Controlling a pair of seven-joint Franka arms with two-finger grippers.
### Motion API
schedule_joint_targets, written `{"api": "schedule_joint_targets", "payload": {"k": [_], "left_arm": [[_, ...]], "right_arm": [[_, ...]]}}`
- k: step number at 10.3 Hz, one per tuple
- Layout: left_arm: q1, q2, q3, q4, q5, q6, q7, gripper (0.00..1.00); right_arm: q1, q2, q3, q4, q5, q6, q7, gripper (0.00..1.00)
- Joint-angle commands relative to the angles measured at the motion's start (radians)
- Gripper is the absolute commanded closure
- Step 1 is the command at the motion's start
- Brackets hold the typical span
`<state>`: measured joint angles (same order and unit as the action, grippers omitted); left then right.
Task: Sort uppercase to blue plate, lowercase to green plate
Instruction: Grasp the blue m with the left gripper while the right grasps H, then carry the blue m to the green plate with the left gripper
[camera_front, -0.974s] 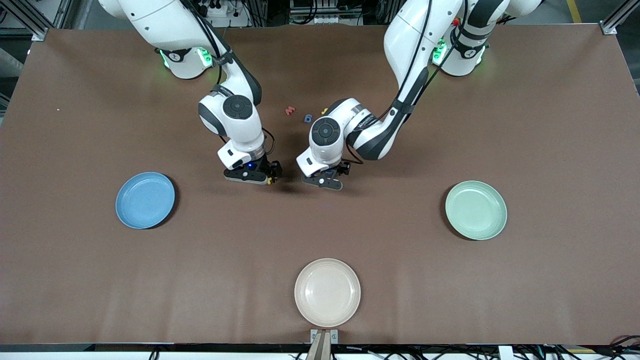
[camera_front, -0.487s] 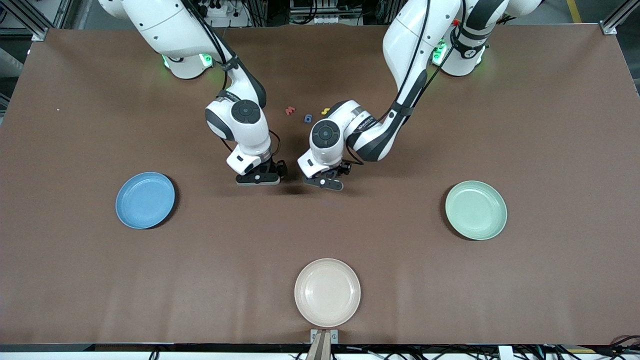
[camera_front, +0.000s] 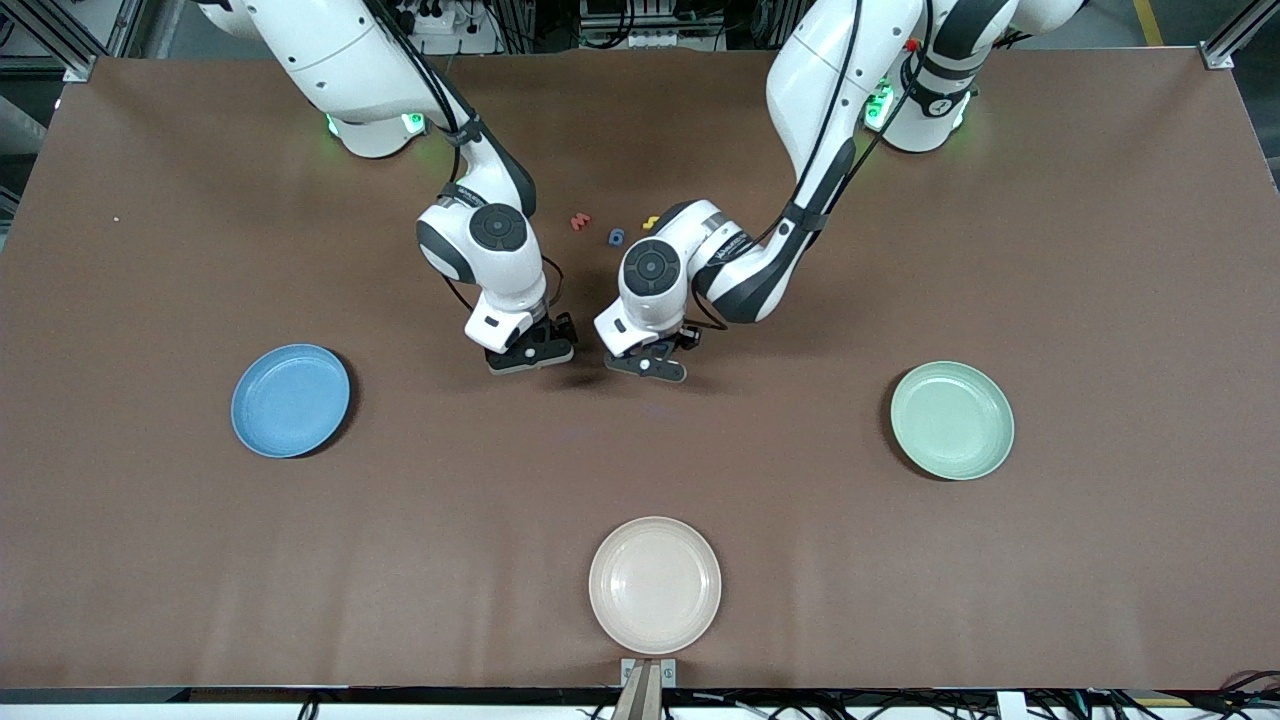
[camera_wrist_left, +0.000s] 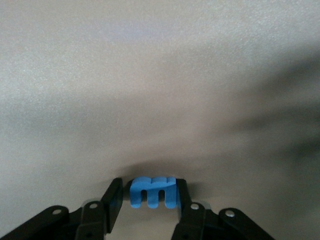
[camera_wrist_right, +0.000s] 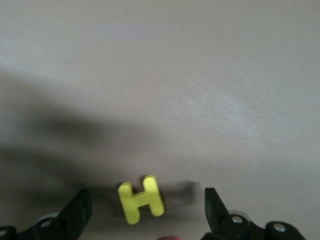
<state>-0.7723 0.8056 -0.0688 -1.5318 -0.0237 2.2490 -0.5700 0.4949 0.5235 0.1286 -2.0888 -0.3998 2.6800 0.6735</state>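
A robotics lab is showing here: two white Franka arms (camera_front: 470, 190) are standing bolted at the edge of a brown-covered table (camera_front: 1100, 300), their bases glowing green. Aluminium frame rails (camera_front: 1235, 40) are running past the table's corners, and cables (camera_front: 1150, 705) are trailing along its front edge.

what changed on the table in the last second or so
The right hand slid toward the left hand and now sits open around the yellow H. The left hand closed in on the blue letter. The three plates and the letters nearer the bases stayed put.
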Motion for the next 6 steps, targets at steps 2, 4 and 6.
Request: {"api": "schedule_joint_targets", "payload": {"k": [2, 4, 6], "left_arm": [[-0.005, -0.014, 0.007, 0.007, -0.022, -0.009, -0.051, 1.0], [0.008, -0.078, 0.014, 0.009, -0.022, -0.066, -0.093, 1.0], [0.097, -0.181, 0.015, 0.006, -0.018, -0.155, -0.081, 1.0]], "right_arm": [[-0.004, 0.023, 0.02, 0.036, 0.086, -0.009, -0.11, 0.0], [-0.007, 0.013, 0.019, 0.059, 0.319, -0.079, -0.37, 0.0], [-0.01, 0.013, 0.014, 0.105, 0.429, -0.181, -0.477, 0.0]]}}
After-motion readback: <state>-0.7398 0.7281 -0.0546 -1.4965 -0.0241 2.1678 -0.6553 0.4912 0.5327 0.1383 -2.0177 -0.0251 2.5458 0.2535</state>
